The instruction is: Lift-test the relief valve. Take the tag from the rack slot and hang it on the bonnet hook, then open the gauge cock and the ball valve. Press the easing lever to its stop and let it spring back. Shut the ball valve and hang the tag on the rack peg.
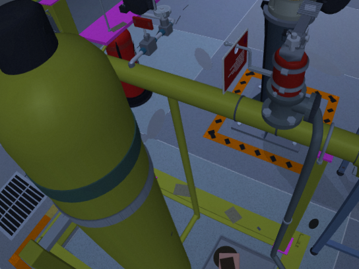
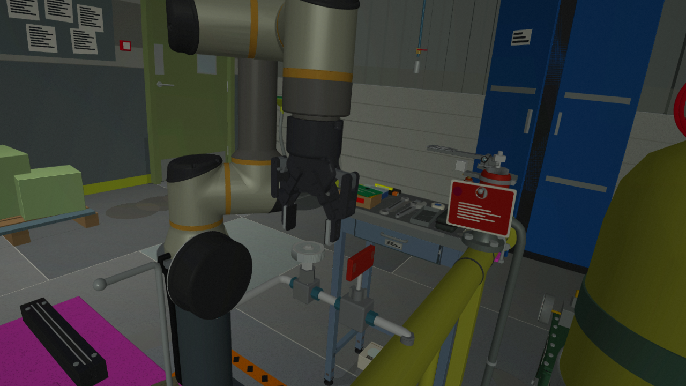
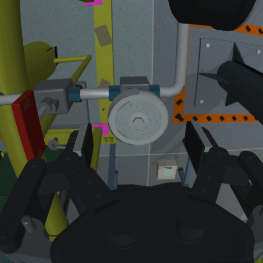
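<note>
The gauge cock's grey knurled handwheel [image 3: 138, 118] [image 2: 308, 251] [image 1: 164, 12] sits on a small branch line, and my gripper [image 2: 309, 224] [image 3: 138, 142] hangs straight above it, open and empty. Beside the cock on the same line stands the ball valve with its flat red handle [image 2: 360, 262] [image 3: 28, 125] [image 1: 142, 22]. The red tag [image 2: 481, 208] [image 1: 235, 62] hangs on the bonnet hook of the relief valve [image 1: 289, 70] [image 2: 494, 176]. The valve's red bonnet rises from the yellow pipe. Its grey easing lever [image 2: 453, 151] [image 1: 306, 17] sticks out at the top.
A big yellow vessel [image 1: 66, 123] fills the near side, and its yellow pipe [image 1: 211, 97] runs to the relief valve. The black tag rack [image 2: 62, 331] lies on a magenta pad with a ball-ended peg [image 2: 100, 284] beside it. A tool table [image 2: 398, 216] stands behind the branch line.
</note>
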